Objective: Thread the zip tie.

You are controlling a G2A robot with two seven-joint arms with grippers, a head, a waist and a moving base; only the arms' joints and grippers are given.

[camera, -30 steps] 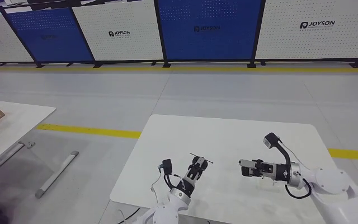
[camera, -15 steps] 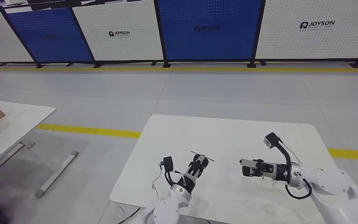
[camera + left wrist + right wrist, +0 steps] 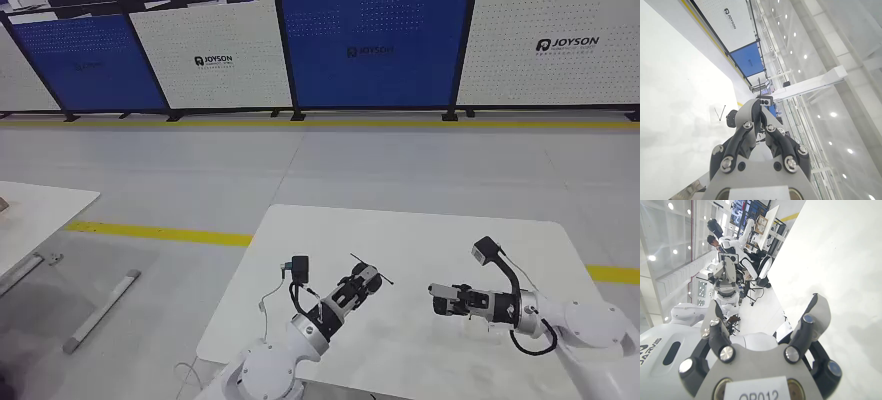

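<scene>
My left gripper (image 3: 366, 277) is over the left middle of the white table (image 3: 450, 235), shut on a thin black zip tie (image 3: 383, 277) that sticks out on both sides of the fingers. In the left wrist view the zip tie (image 3: 759, 85) runs straight up from between the closed fingertips (image 3: 748, 113). My right gripper (image 3: 437, 297) hovers a short way to the right, facing the left one, open and holding nothing. In the right wrist view its fingers (image 3: 714, 313) stand wide apart, and the left gripper (image 3: 725, 275) shows farther off with the tie (image 3: 701, 278) crosswise.
A thin dark V-shaped line (image 3: 719, 113) lies on the table (image 3: 677, 75) near the right arm; I cannot tell what it is. Blue and white partition panels (image 3: 370, 50) stand far behind the table, and a second table corner (image 3: 40, 205) lies to the left.
My left gripper has shifted a little to the right and away from the table's front edge, carrying the zip tie closer to the right gripper. The right arm has stayed still.
</scene>
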